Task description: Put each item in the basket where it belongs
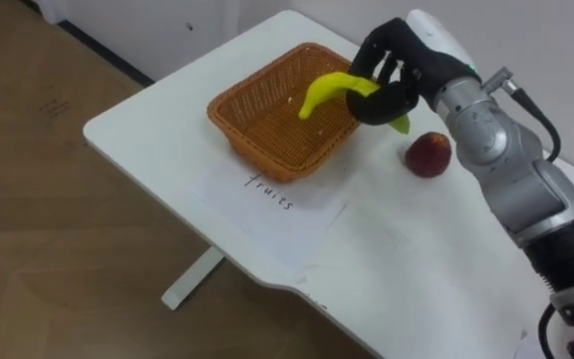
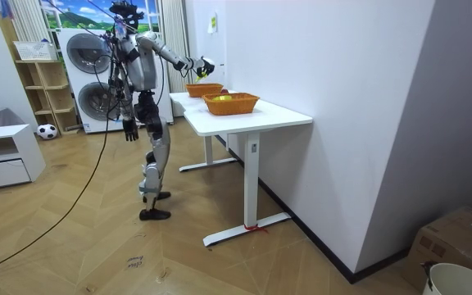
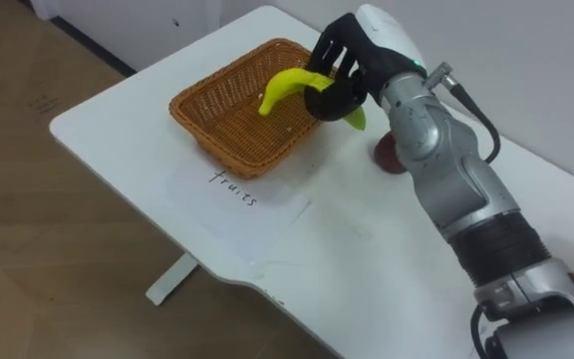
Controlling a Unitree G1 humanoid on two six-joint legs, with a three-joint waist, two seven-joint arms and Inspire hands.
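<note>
My right hand (image 1: 395,72) is shut on a yellow banana (image 1: 329,90) and holds it above the far right part of an orange wicker basket (image 1: 265,150). The banana's free end points over the basket's inside, which looks bare. A red round fruit (image 1: 428,155) lies on the white table (image 1: 407,259) just right of the basket, below my wrist. In the room view I stand at the table's far end with the right arm stretched out over the basket (image 2: 204,89), and my left hand (image 2: 129,129) hangs at my side.
A paper sheet (image 1: 267,194) with a handwritten label lies in front of the basket. A second orange basket (image 2: 231,103) stands nearer the room camera on the same table and holds something yellow-green. The table's edge (image 1: 147,155) runs close to the left of the first basket.
</note>
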